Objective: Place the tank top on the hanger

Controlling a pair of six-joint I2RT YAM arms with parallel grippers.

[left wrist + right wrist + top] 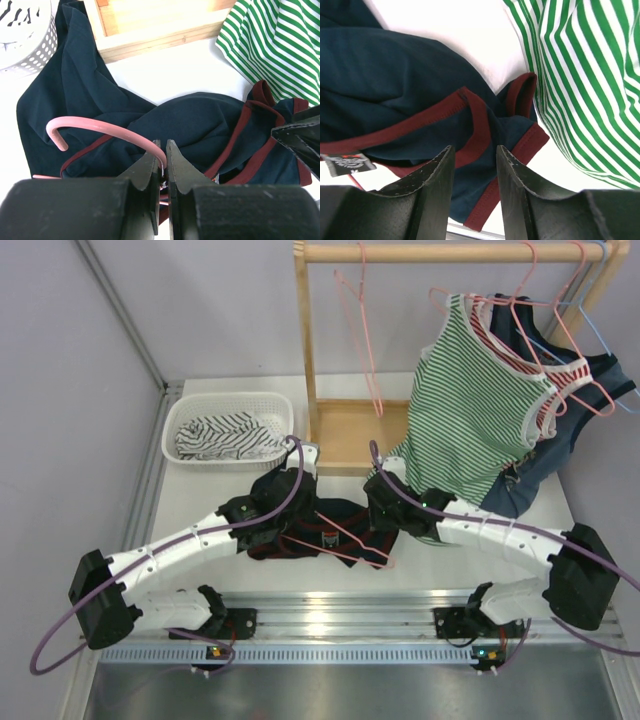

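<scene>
We judge the task to be in its early half. The navy tank top (pixel 322 523) lies crumpled on the counter (pixel 300 585) between the two arms, with the wooden rack (pixel 305 340) at its twelve o'clock and the white basket (pixel 225 400) at its ten o'clock. The pink wire hanger (pixel 100 126) lies across the cloth with its hook bare; we cannot tell whether any of its wire runs inside the garment, and no strap sits on a hanger shoulder. The left hand (pixel 162 146) is clamped on the hanger just below the hook. The right hand (pixel 475 152), at the jersey's three o'clock, stands apart over a maroon-trimmed strap and is not visibly pinching it. What is left: take that strap, draw both straps over the hanger's ends, then lift the whole to the rack.
</scene>
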